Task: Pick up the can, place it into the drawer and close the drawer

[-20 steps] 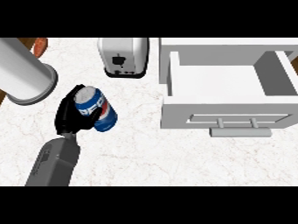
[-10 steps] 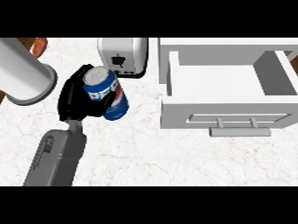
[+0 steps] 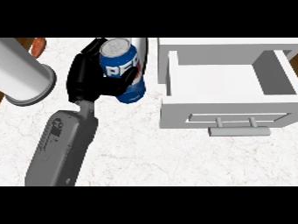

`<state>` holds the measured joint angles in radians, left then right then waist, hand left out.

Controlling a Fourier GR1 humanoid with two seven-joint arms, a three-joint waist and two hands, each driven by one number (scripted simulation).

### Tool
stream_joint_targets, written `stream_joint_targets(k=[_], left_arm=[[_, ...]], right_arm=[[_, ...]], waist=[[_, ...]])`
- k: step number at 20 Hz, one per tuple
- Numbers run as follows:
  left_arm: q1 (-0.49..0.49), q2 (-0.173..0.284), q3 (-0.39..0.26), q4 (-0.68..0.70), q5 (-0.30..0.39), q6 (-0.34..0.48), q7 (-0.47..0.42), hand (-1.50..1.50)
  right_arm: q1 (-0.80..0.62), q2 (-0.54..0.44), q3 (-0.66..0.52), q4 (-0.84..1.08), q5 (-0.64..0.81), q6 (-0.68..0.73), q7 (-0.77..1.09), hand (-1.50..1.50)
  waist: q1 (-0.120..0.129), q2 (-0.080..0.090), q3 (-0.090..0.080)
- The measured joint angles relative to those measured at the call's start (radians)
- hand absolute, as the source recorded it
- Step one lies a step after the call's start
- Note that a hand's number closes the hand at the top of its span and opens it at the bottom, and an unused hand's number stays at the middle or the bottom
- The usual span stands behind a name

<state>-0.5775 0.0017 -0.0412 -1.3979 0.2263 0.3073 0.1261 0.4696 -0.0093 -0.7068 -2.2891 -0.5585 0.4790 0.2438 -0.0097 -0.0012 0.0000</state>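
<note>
A blue can (image 3: 122, 72) with a silver top and white lettering is in my left hand (image 3: 86, 81), whose black fingers curl round its left side. The can is tilted, lifted off the white marble counter (image 3: 151, 153), just left of the drawer. The white drawer (image 3: 225, 113) stands pulled open at the right, its inside bare, with a bar handle (image 3: 238, 130) on its front. My left forearm (image 3: 64, 144) comes in from the lower left. My right hand does not show.
A thick grey cylinder (image 3: 15, 72) lies across the upper left corner. A white appliance (image 3: 143, 48) is mostly hidden behind the can. A bit of an orange-red thing (image 3: 38, 47) peeks out at the top left. Brown floor shows past the counter's left edge.
My left hand has carried the can up and to the right, closer to the open drawer's left wall. The can now covers most of the white appliance behind it.
</note>
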Motion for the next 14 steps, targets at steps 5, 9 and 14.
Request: stream_joint_targets(k=[5,9,14], left_arm=[[-0.115,-0.001,-0.029,0.039,-0.007,0.066,0.050,1.50],[-0.234,-0.001,-0.037,0.134,0.008,0.110,0.052,1.50],[-0.353,-0.001,-0.056,0.235,0.043,0.165,0.043,1.50]], right_arm=[[-0.004,0.004,-0.001,-0.015,-0.009,-0.005,0.015,-1.50],[0.006,0.007,0.014,-0.006,-0.001,0.003,-0.003,-1.50],[-0.008,0.009,0.046,0.007,0.033,-0.008,-0.023,-1.50]], waist=[[-0.003,0.000,0.000],[-0.008,0.002,0.000],[-0.011,0.003,0.000]])
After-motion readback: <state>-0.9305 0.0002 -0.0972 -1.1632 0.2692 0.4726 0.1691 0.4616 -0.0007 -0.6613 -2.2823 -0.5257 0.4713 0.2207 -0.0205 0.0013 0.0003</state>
